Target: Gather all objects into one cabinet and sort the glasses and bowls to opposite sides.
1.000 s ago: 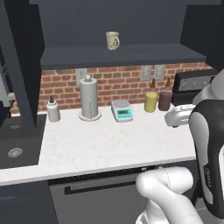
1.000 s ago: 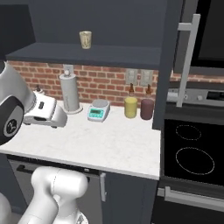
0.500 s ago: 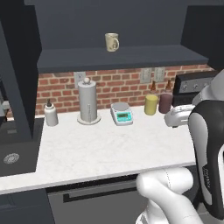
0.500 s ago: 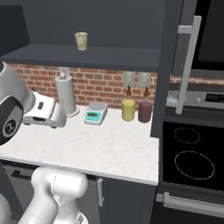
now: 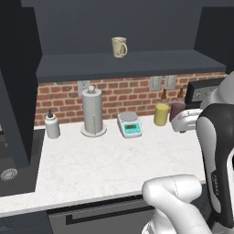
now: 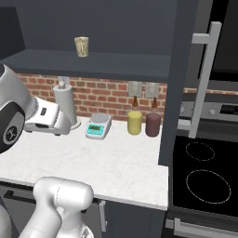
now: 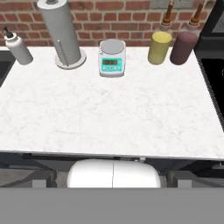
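**Counter and shelf, what you're looking at**

You're facing a white marble counter [image 7: 109, 118]. Along its brick back wall, a soap bottle [image 7: 17, 49], a paper-towel holder [image 7: 64, 37], a scale [image 7: 112, 58], a yellow canister [image 7: 159, 47] and a maroon canister [image 7: 183, 47] are standing in a row. Above, a cream mug [image 5: 119, 47] is sitting alone on the dark shelf [image 5: 132, 64].

this is a kitchen: a white marble counter [image 7: 109, 113] runs along a red brick backsplash [image 5: 123, 93], with dark wall cabinets [image 6: 116, 28] overhead. a paper towel holder [image 5: 93, 112], a kitchen scale [image 7: 112, 58] and a black cooktop [image 6: 204, 179] sit alongside.
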